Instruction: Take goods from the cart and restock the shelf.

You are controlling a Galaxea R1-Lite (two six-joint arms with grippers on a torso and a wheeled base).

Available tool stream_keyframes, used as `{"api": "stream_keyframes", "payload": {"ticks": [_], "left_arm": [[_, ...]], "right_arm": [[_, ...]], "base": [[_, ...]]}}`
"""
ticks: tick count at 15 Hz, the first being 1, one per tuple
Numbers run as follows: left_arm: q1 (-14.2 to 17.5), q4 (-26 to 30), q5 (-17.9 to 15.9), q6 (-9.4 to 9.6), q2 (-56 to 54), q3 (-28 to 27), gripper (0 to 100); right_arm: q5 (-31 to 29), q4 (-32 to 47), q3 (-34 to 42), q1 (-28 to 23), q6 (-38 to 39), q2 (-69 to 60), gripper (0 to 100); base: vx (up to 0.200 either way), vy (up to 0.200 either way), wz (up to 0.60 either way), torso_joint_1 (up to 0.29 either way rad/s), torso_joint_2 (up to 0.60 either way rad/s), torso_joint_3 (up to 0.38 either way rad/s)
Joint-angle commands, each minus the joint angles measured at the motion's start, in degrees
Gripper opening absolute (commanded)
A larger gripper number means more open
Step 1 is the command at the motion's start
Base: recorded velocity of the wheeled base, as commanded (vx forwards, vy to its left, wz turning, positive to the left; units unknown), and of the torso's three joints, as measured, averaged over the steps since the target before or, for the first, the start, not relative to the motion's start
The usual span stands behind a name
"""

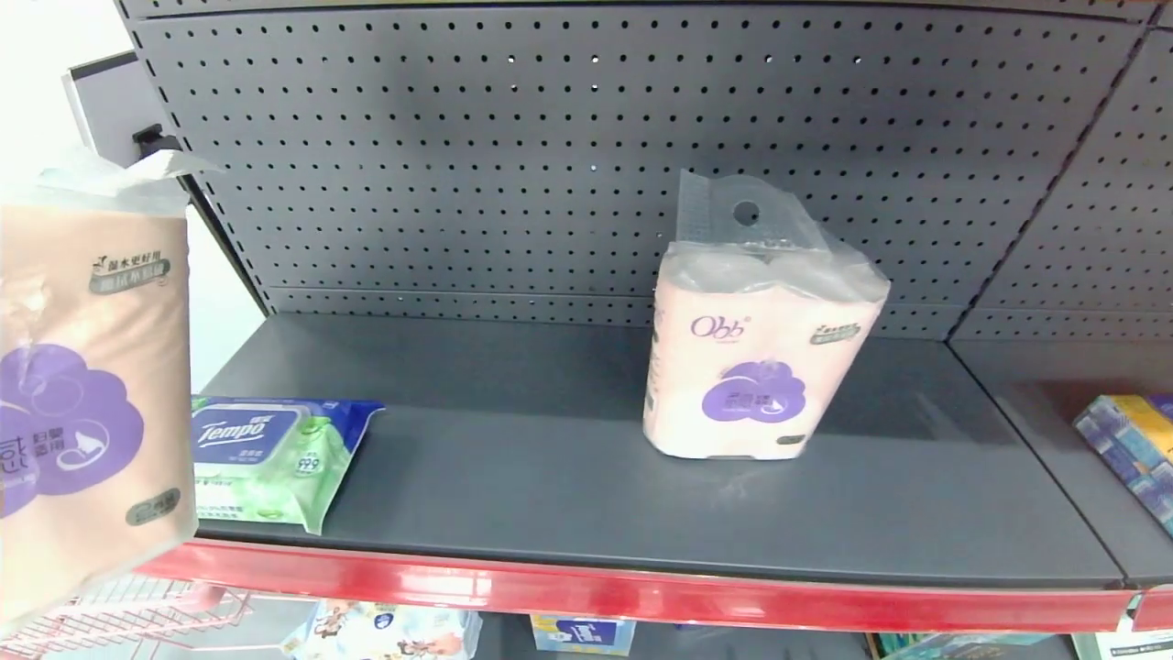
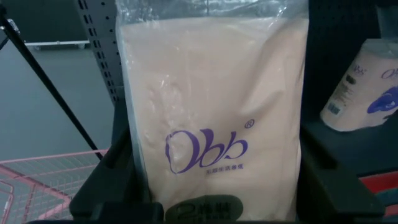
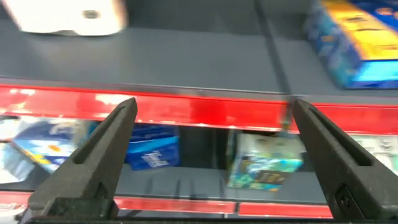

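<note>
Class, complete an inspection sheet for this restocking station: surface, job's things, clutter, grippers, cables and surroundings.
Surface: grey shelf, largely bare, red rail along its front.
Job's things: standing tissue pack upright mid-shelf; held tissue pack at the left; pink cart low left.
Clutter: wipes pack flat at the shelf's left front; blue-yellow packs in the right bay.
Grippers: left gripper shut on held tissue pack; right gripper open, empty.
Cables: nothing seen.
Surroundings: pegboard behind; goods on lower shelf.
</note>
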Motion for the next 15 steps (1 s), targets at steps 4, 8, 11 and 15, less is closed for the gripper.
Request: {"api": "stream_keyframes", "payload": {"ticks": [4,8,11,15], "left_arm": [[0.0,0.0,-0.1,1.28,0.2,0.0,0],[0.0,0.0,-0.1,2.51,0.4,0.1,0],[0.0,0.0,0.0,2.51,0.3,0.1,0],[0.0,0.1,0.1,2.51,0.2,0.3,0]], "right_arm": [[0.0,0.0,0.0,0.0,0.0,0.0,100],[0.1,0.0,0.0,0.0,0.0,0.0,100],[0.1,0.0,0.0,0.0,0.0,0.0,100],[0.1,0.0,0.0,0.0,0.0,0.0,100]], "base": [[0.000,-0.200,0.00,0.001,0.01,0.001],[0.000,-0.100,0.00,0.002,0.00,0.001],[0.000,0.000,0.00,0.000,0.00,0.000],[0.000,0.000,0.00,0.000,0.00,0.000]]}}
